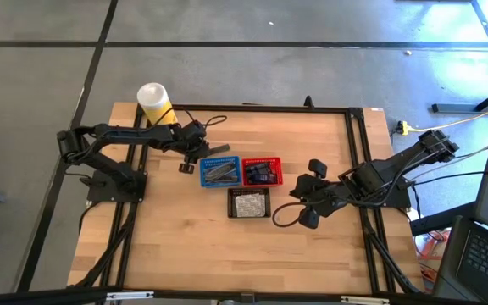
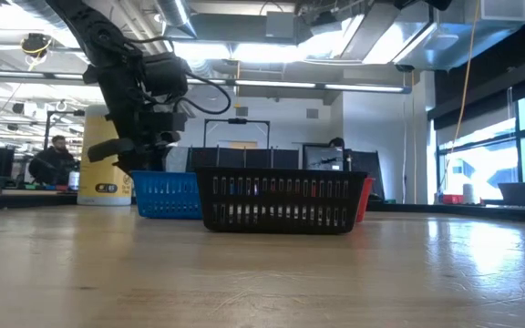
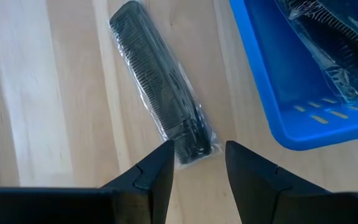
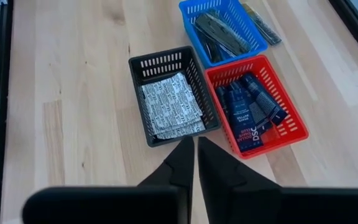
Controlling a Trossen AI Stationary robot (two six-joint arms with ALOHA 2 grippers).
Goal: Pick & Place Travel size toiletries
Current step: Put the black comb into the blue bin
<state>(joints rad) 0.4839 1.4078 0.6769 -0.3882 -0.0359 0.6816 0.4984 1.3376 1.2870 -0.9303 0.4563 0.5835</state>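
Observation:
A black comb in clear wrap lies flat on the table, just past the far wall of the blue basket; the high view also shows this comb. My left gripper is open and tipped down over the comb's near end, one finger to each side, touching nothing that I can see. My right gripper is shut and empty, raised over the table's right part. More wrapped combs fill the blue basket, dark navy tubes the red basket, and white packets the black basket.
The three baskets stand close together mid-table: blue and red side by side, black nearer the front. A white-and-yellow canister stands at the far left corner. Bare wood lies in front and to the left.

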